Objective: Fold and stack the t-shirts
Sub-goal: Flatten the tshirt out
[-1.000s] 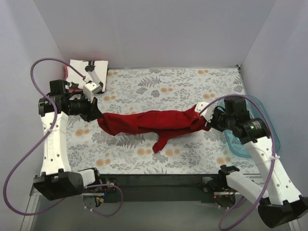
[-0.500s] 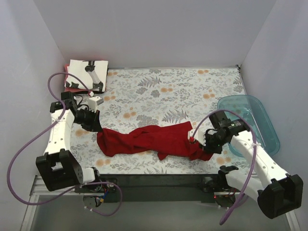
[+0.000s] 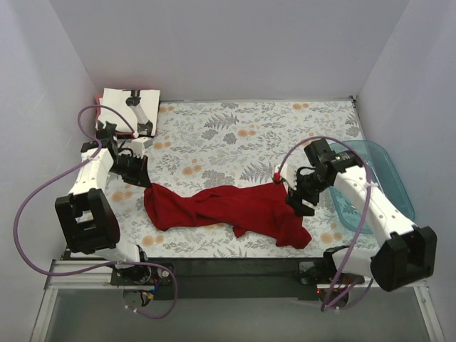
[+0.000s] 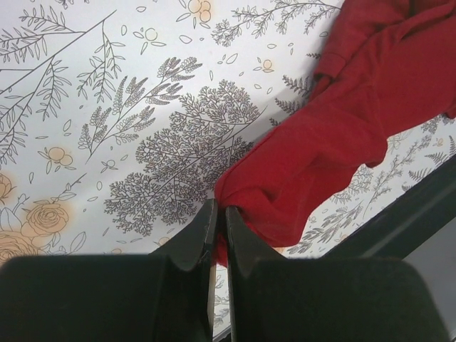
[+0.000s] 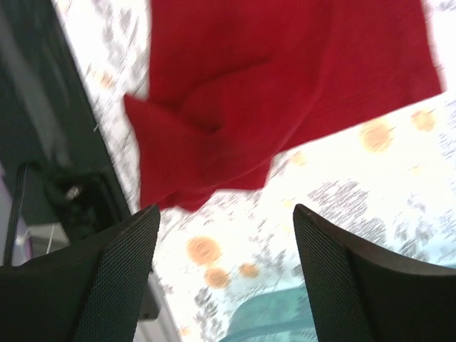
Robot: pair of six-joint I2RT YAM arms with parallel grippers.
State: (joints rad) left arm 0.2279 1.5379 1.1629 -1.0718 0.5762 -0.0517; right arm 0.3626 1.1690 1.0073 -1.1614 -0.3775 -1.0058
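Observation:
The dark red t-shirt [image 3: 228,210] lies bunched in a long band across the near part of the floral table cloth [image 3: 235,135]. My left gripper [image 3: 144,179] is shut on its left end; in the left wrist view the jaws [image 4: 219,206] pinch a fold of the red cloth [image 4: 342,128]. My right gripper [image 3: 296,199] hovers open just above the shirt's right end, and nothing is between its fingers [image 5: 224,211], with the red shirt [image 5: 285,92] below and ahead. A folded white t-shirt with black print [image 3: 130,108] sits at the back left corner, a sliver of reddish cloth [image 3: 95,98] under it.
A translucent teal tub [image 3: 390,174] stands at the right edge of the table, close behind the right arm, and it also shows in the right wrist view [image 5: 285,317]. The table's black front rail [image 3: 228,267] runs just below the shirt. Grey walls enclose the left, back and right sides.
The shirt was lowered from being stretched in the air onto the table. The right gripper came down, opened and let go of the right end; the left gripper kept its hold.

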